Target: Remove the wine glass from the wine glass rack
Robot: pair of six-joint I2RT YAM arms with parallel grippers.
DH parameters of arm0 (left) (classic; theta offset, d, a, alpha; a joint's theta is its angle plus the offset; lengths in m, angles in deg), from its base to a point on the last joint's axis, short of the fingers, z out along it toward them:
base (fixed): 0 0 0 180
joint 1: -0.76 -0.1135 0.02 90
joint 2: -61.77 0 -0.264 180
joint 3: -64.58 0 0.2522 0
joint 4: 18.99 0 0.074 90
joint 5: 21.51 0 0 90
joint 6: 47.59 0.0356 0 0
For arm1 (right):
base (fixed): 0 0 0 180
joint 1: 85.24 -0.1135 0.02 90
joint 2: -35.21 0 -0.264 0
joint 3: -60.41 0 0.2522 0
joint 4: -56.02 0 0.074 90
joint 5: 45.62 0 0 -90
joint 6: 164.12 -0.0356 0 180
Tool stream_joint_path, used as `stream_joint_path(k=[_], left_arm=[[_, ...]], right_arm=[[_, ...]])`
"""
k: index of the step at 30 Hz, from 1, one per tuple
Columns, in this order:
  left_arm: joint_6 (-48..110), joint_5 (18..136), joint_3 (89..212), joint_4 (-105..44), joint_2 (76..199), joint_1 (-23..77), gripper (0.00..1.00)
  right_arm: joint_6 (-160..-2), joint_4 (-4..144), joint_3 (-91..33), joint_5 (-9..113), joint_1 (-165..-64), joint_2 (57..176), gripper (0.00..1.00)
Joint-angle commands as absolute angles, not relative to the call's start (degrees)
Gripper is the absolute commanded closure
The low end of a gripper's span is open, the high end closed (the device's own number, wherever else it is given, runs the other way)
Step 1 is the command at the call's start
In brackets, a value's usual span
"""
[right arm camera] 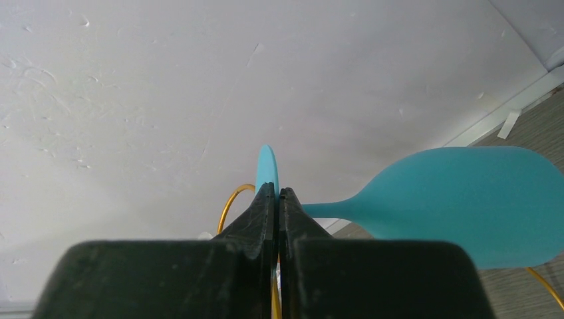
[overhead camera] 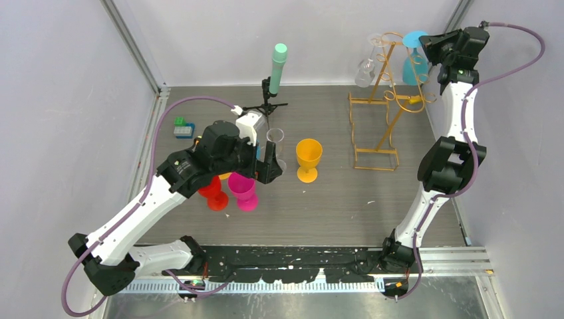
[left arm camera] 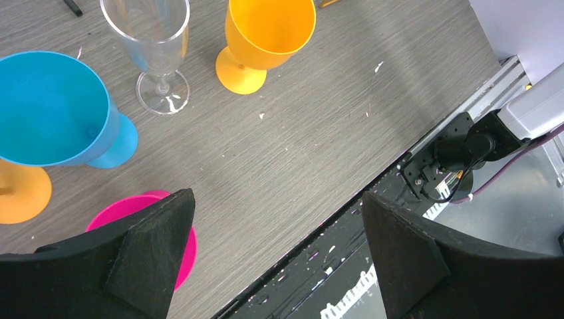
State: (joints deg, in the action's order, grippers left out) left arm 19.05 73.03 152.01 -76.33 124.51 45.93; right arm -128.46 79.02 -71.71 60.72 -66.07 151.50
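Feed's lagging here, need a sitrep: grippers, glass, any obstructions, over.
Left gripper open, empty. Right gripper shut on blue wine glass foot; glass hangs inverted on rack. Clear glass hangs beside it.

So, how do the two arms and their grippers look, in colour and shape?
Both arms have white links and bulky black joints: the left arm, the right arm. A thin purple cable runs along each. The left gripper and right gripper have black, wedge-shaped fingers with a matte, grainy surface.
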Motion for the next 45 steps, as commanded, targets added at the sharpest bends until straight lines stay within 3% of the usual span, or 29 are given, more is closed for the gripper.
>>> stream_joint_path(k=[1, 19, 30, 37, 41, 45], left_arm=[[19.3, 72.6, 151.9, -76.0, 123.0, 46.1, 0.0], [19.0, 70.6, 150.7, -74.5, 120.3, 46.1, 0.0], [17.3, 71.6, 149.4, -70.7, 117.7, 46.1, 0.0], [14.9, 72.3, 149.4, -68.1, 116.0, 46.1, 0.0], [12.9, 74.0, 149.5, -63.9, 115.8, 46.1, 0.0], [10.6, 79.4, 149.6, -54.8, 116.6, 46.1, 0.0]], right_arm=[[-127.5, 76.8, -73.6, 58.2, -66.0, 147.5, 1.0], [-123.0, 80.6, -70.9, 49.8, -66.2, 138.4, 1.0], [-114.8, 82.2, -56.1, 50.7, -66.8, 116.5, 1.0], [-117.0, 87.0, -55.4, 62.3, -66.8, 103.8, 1.0], [-127.1, 81.4, -50.5, 73.6, -66.9, 97.8, 1.0], [-137.0, 72.2, -42.3, 76.6, -66.8, 91.1, 1.0]])
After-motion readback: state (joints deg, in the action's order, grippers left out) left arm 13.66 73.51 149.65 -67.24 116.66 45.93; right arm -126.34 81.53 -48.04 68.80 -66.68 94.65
